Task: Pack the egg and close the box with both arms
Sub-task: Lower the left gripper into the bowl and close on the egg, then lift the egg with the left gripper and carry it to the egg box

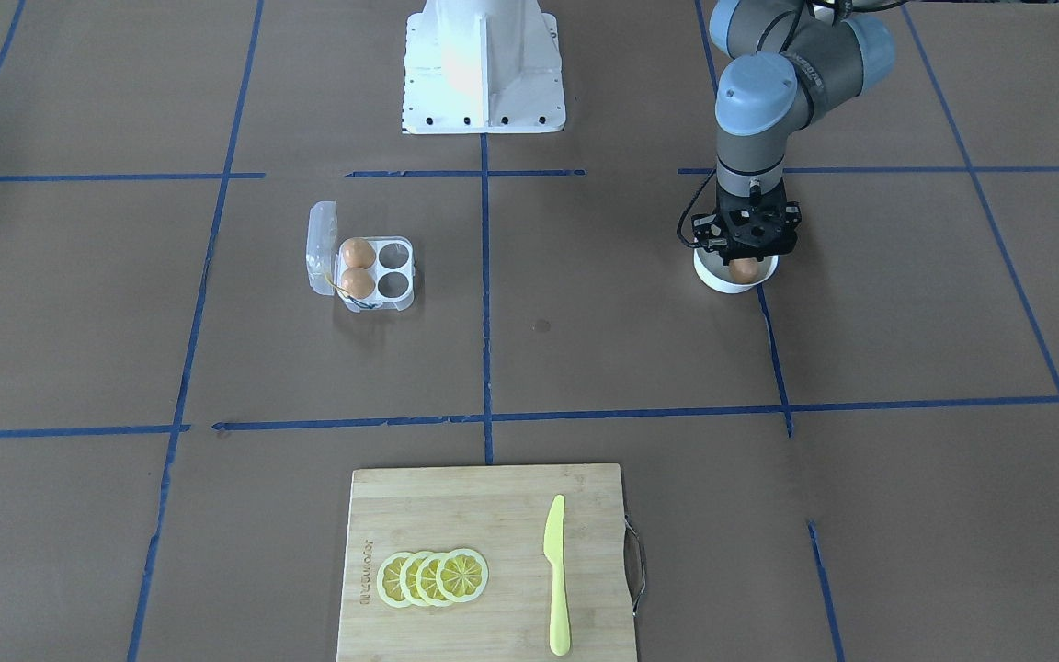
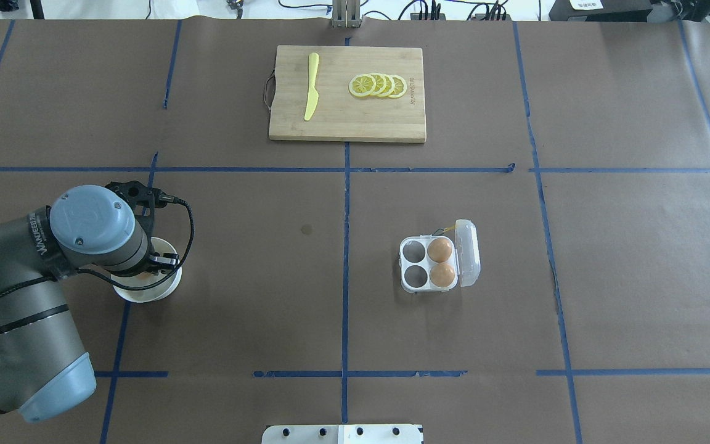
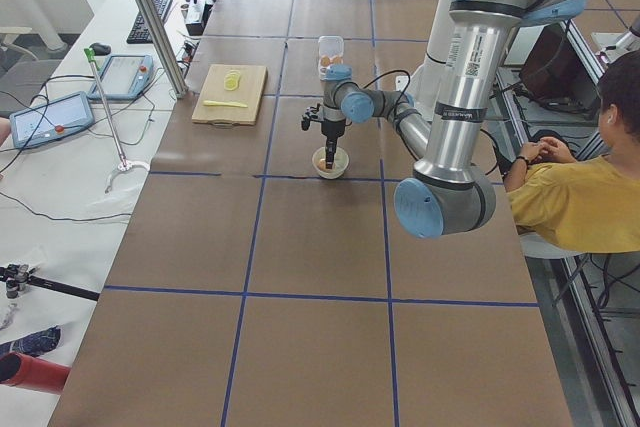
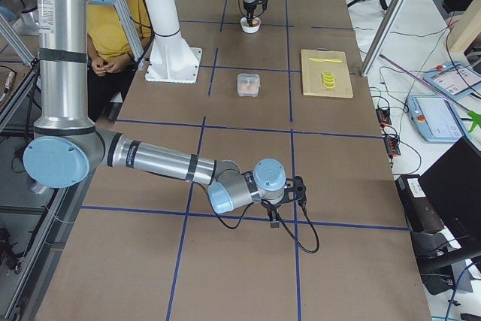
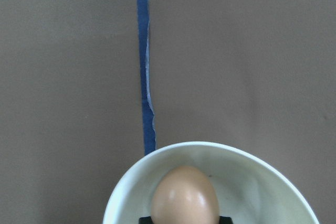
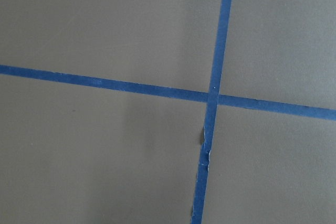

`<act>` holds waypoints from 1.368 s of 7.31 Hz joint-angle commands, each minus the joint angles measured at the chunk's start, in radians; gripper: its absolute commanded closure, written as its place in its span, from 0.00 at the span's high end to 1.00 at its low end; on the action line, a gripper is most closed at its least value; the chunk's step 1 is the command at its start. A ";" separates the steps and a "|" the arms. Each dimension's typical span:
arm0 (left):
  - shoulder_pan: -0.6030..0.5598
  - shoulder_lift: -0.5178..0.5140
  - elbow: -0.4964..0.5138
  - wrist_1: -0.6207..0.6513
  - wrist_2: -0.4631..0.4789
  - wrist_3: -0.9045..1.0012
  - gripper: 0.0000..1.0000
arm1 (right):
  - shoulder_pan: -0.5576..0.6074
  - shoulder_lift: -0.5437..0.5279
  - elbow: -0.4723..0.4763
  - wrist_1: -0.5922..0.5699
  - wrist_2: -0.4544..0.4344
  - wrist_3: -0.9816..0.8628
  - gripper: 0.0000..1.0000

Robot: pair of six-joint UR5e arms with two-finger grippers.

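Closest to the left wrist camera sits the egg, light brown and smooth, lying in a round white bowl; black bits of the left gripper show at either side of the egg's lower end, at that picture's bottom edge; whether the fingers are clamped on the egg or merely stand beside it cannot be told. Seen from across the table, this gripper points straight down from the grey left arm and hangs directly over the bowl, with the egg just below it.

Well apart from that gripper, off to its right, stands the box, a clear plastic carton with four cells; its lid is swung open on the side away from the gripper; two other eggs fill the pair of cells next to the lid, while the pair nearer the gripper holds nothing; a thin yellow string trails at the box's edge.

Farther ahead of the gripper, away from the robot and to its right, lies a wooden cutting board with a row of lemon slices and a yellow knife on it.

The right gripper hangs low over the brown table, far off beyond the box from the left gripper; its wrist camera sees only paper and crossing blue tape; its fingers are apart.
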 commanded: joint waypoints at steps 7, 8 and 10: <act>0.002 -0.372 0.032 0.108 -0.113 -0.056 0.00 | 0.000 0.001 0.011 0.003 0.002 0.001 1.00; 0.044 -0.470 0.107 0.075 -0.111 -0.064 0.00 | 0.000 0.001 0.013 0.003 0.002 0.002 1.00; 0.089 -0.587 0.275 -0.121 -0.111 -0.052 0.00 | 0.000 0.003 0.016 0.003 0.002 0.002 1.00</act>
